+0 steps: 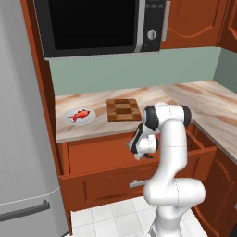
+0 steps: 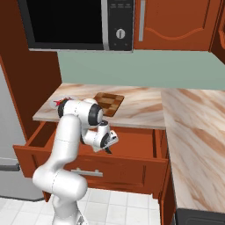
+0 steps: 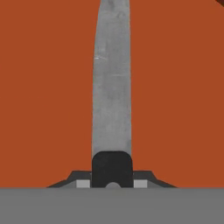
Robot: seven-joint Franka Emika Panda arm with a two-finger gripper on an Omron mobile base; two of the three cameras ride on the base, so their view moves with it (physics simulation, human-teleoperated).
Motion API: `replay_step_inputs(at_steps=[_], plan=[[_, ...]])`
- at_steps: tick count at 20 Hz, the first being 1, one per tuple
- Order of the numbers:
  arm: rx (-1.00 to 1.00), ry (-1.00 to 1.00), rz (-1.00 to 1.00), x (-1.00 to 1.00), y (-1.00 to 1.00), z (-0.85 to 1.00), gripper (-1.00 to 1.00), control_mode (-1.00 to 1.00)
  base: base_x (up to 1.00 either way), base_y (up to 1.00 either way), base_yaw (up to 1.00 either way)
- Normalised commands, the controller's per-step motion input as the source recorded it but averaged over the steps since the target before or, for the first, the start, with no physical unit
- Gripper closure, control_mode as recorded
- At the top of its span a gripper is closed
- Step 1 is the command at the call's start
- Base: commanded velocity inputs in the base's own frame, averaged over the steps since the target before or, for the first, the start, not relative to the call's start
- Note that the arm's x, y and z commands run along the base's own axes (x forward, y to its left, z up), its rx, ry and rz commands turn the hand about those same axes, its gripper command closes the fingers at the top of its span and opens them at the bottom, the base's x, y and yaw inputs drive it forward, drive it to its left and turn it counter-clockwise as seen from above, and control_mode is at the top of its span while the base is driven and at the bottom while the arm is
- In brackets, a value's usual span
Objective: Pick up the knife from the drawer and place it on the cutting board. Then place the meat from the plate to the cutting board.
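Observation:
The reddish-brown drawer (image 1: 95,155) (image 2: 134,141) stands pulled out under the counter. My gripper (image 1: 140,153) (image 2: 107,145) hangs inside it, a little above its floor. In the hand view my gripper (image 3: 112,182) is shut on the black handle of the knife (image 3: 111,87), and the silver blade points away over the drawer floor (image 3: 43,87). The checkered cutting board (image 1: 122,109) (image 2: 110,101) lies on the counter behind the drawer. Left of it the red-orange meat (image 1: 79,115) rests on the white plate (image 1: 90,113). In the right base view my arm hides most of the plate.
The fridge (image 1: 21,139) stands close on the left of the drawer. A microwave (image 1: 97,25) (image 2: 74,22) hangs above the counter. The marble counter (image 1: 208,104) (image 2: 193,127) turns a corner along the right. The drawer's silver bar handle (image 1: 139,183) (image 2: 90,172) faces the base.

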Motion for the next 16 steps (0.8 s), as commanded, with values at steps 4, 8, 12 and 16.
replay_step_inputs(at_steps=[4,8,12,16], plan=[[0.0,-0.07,0.27,0.01,0.0,0.71,1.0,-1.0,0.0,0.0,0.0],[-0.02,0.0,0.27,-0.32,0.0,0.56,1.0,-1.0,0.0,0.0,0.0],[-0.04,0.02,0.29,-0.36,0.0,0.68,1.0,-1.0,0.0,0.0,0.0],[-0.05,0.04,0.28,-0.54,0.0,0.71,1.0,-1.0,0.0,0.0,0.0]])
